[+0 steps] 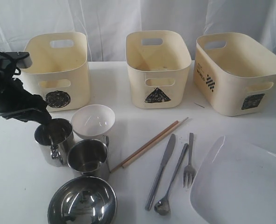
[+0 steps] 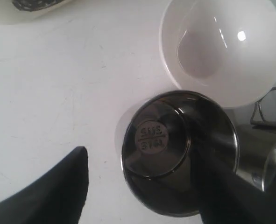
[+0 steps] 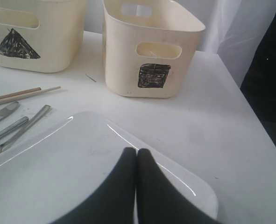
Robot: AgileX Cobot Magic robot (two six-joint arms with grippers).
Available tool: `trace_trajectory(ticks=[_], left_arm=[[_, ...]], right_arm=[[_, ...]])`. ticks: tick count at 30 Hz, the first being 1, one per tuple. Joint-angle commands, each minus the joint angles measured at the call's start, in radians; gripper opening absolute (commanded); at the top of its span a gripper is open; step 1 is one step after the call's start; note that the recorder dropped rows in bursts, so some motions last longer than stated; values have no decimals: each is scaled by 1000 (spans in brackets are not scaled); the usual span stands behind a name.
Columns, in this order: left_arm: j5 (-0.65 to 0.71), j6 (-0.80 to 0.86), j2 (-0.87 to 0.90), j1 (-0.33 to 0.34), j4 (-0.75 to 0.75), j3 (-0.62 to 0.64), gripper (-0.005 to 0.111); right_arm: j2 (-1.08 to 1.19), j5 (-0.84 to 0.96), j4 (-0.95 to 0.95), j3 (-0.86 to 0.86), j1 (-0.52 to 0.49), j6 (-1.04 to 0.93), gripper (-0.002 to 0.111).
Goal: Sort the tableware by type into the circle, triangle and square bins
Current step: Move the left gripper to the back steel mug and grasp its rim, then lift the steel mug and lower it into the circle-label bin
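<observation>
Your left gripper (image 2: pixel 137 156) is the arm for this: its jaws are spread wide and empty over the steel mug (image 2: pixel 154 140), which stands upright just in front of the circle bin (image 1: pixel 58 70). One finger hangs outside the mug's wall and the other seems to dip inside the rim, so the wall lies between them. That inner fingertip blurs into the dark interior, so you cannot tell whether it touches, and the mug's handle is hidden from the wrist. Your right gripper (image 3: pixel 137 161), fingers pressed together on nothing, hovers over the white plate (image 3: pixel 81 154), well apart from the circle bin.
</observation>
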Motion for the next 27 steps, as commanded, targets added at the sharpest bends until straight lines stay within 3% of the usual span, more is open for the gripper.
trace_trajectory(ticks=[1, 21, 23, 27], left_arm=[[27, -18, 2, -5, 2, -4, 66], [7, -17, 111, -5, -8, -4, 65], [-15, -17, 118, -5, -8, -4, 64], [-36, 11, 141, -5, -8, -6, 48]], right_arm=[[-4, 1, -3, 4, -1, 3, 0], [-4, 1, -3, 4, -1, 3, 0], [-4, 1, -3, 4, -1, 3, 0], [-4, 1, -3, 4, -1, 3, 0]])
